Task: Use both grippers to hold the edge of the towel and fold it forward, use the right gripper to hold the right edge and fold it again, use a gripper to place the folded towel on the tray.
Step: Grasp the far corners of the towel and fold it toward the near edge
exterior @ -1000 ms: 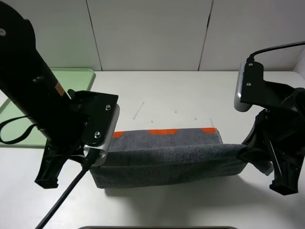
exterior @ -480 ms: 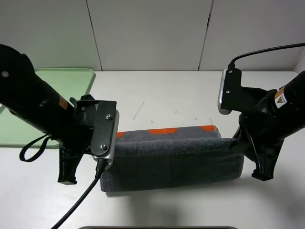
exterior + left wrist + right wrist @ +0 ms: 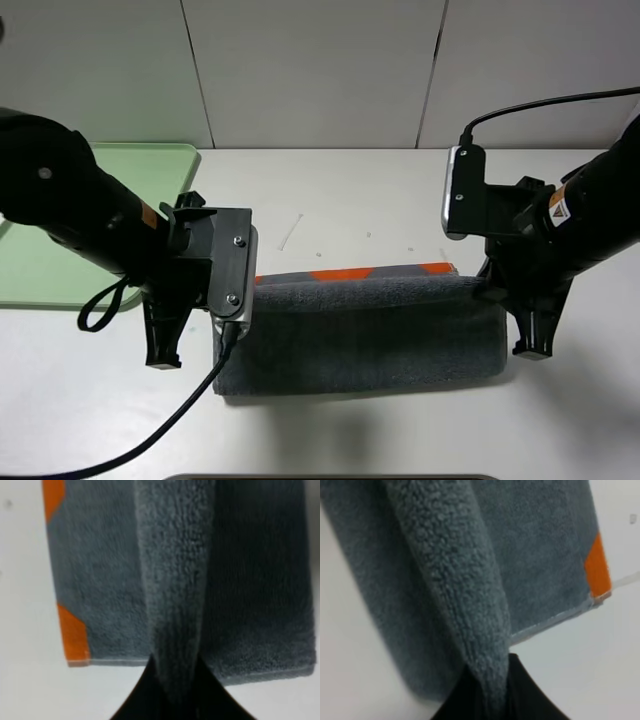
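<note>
Pinching the fluffy grey towel with orange edge patches (image 3: 360, 335), left gripper (image 3: 175, 700) and right gripper (image 3: 488, 695) each clamp a raised fold — arm stickers (image 3: 556, 208) too small to read.

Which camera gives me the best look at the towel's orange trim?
Exterior high: the orange trim runs along the far edge of the towel. Each wrist view catches only small patches of it near a corner.

I see the towel (image 3: 360, 330) lying across the middle of the table (image 3: 350, 190), its upper layer doubled over the lower, with a strip left uncovered along the far side. My left gripper (image 3: 172, 695) pinches its left end, my right gripper (image 3: 490, 690) its right end. The tray (image 3: 150, 170) sits far left.
</note>
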Motion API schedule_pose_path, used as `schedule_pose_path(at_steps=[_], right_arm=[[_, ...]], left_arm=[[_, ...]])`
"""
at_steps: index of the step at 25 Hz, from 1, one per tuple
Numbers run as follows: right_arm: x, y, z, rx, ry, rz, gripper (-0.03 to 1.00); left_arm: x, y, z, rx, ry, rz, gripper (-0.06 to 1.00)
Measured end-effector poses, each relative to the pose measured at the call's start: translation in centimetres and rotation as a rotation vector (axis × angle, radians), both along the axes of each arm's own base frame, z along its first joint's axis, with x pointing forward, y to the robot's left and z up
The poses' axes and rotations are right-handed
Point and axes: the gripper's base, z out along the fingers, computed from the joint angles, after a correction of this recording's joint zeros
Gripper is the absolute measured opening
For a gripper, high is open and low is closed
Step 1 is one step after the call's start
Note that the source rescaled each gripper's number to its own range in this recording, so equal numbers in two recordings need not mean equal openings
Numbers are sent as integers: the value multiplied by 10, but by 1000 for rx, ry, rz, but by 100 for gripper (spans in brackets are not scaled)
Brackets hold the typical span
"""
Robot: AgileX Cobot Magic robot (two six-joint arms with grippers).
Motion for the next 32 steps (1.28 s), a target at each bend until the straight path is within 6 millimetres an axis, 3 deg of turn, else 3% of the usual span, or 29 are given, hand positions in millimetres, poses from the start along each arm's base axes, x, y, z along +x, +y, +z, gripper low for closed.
schedule_pose_path(at_steps=[5, 17, 27, 32], right_arm=[[8, 5, -3, 10, -26, 11, 0], [25, 13, -32, -29, -28, 53, 0], [31, 16, -36, -21, -67, 76, 0], [32, 17, -36, -22, -71, 79, 0]], left_arm=[[11, 6, -10, -1, 12, 74, 0], [28, 11, -11, -47, -84, 134, 0], [40, 6, -43, -33, -97, 152, 0], [44, 4, -47, -42, -120, 159, 0]])
